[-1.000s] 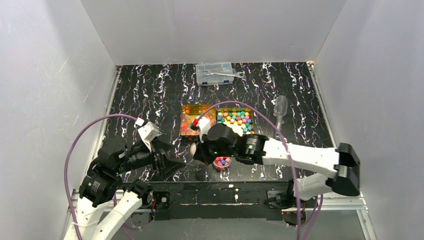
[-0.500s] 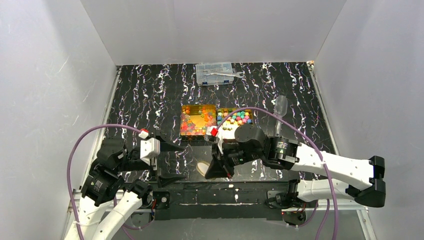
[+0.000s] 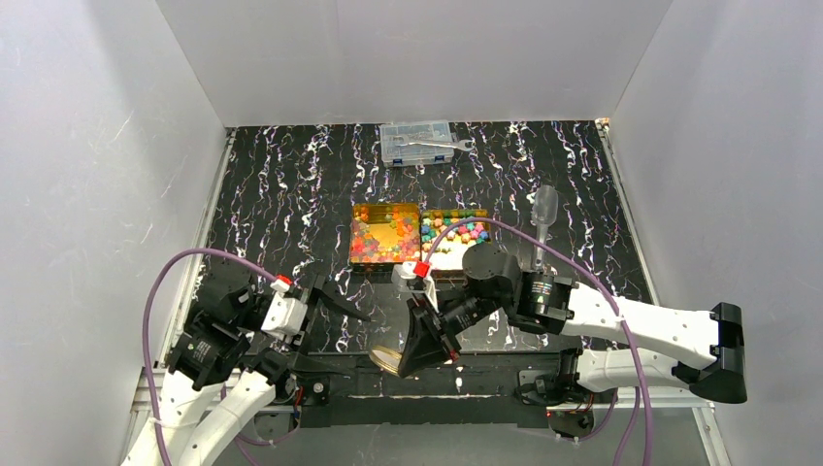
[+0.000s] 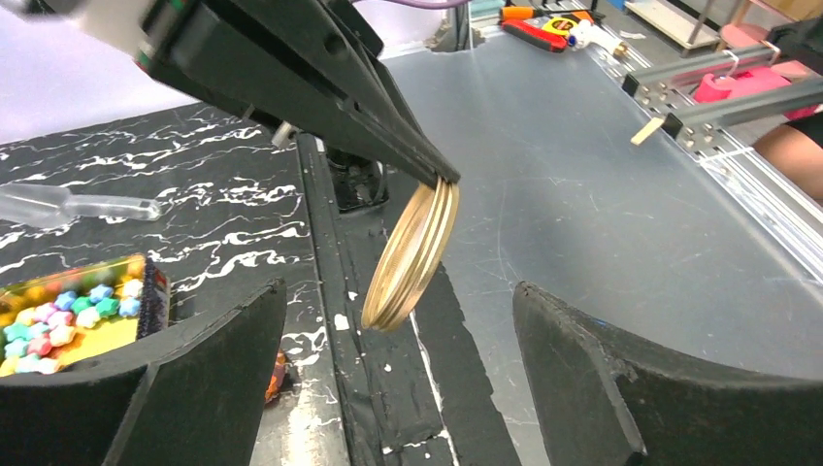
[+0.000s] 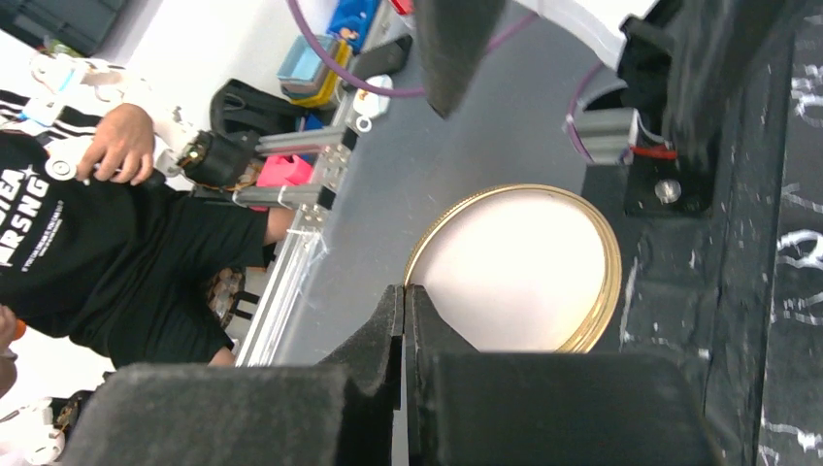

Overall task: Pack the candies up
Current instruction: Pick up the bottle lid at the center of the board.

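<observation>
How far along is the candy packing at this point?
Done: no packed container in view. In hand: right pincer shut on a gold lid, held on edge; left pincer open beside it. Left: red-orange candies and pastel candies lie unpacked; lid not fitted.

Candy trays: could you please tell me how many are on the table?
2: the red-orange tray mid-table; the pastel tray just right of it, partly behind the right arm.

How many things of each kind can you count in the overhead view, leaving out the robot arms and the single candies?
Candy trays: 2 (tray of glossy candies, tray of pastel candies)
Clear compartment box: 1
Wrench: 1
Dropper: 1
Gold lid: 1
Total: 6
</observation>
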